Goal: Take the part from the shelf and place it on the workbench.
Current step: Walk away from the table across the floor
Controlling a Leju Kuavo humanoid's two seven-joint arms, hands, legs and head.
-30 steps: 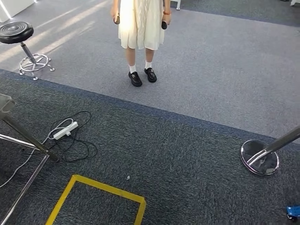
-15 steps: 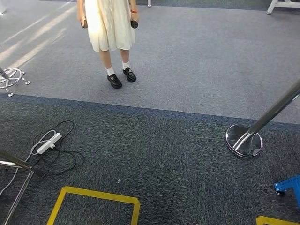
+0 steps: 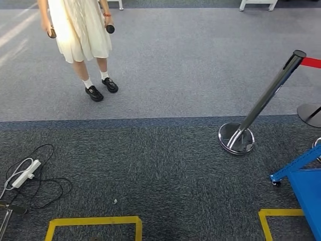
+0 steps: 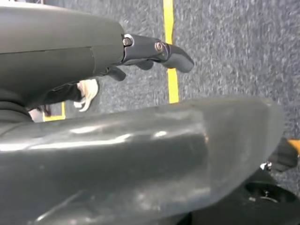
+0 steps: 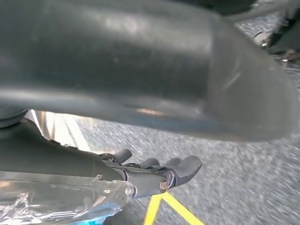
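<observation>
– Left hand (image 4: pixel 155 49): what has it got?
– Nothing. Its dark fingers reach out nearly straight, a little apart, over grey carpet and a strip of yellow tape (image 4: pixel 170 56).
– And the right hand (image 5: pixel 155 173)?
– Its fingers are stretched forward and slightly curled at the tips. A crinkled clear plastic wrap (image 5: pixel 63 201) lies right against the underside of the hand, with a bit of blue showing through it. I cannot tell whether the hand is gripping it or how far the hand is closed.
– Is that the part?
– It may be, bagged; what is inside the wrap is too blurred to make out.
– Any container or shelf nearby?
– In the head view a blue metal frame (image 3: pixel 303 186) comes in at 4 o'clock, with a small caster under its corner. What it carries is out of the picture.
– And around that?
– At 2 o'clock there is a chrome stanchion (image 3: pixel 265 95) on a round base, with a red belt (image 3: pixel 312 62) running from its top. Yellow tape outlines (image 3: pixel 93 221) mark the dark carpet (image 3: pixel 170 165) at 6 o'clock. A white power strip (image 3: pixel 25 173) with tangled black cable lies at 8 o'clock.
– Anyone about?
– A person (image 3: pixel 81 30) in a cream dress and black shoes (image 3: pixel 94 93) stands at 11 o'clock on the lighter carpet, with a dark controller (image 3: pixel 110 28) in each hand.
</observation>
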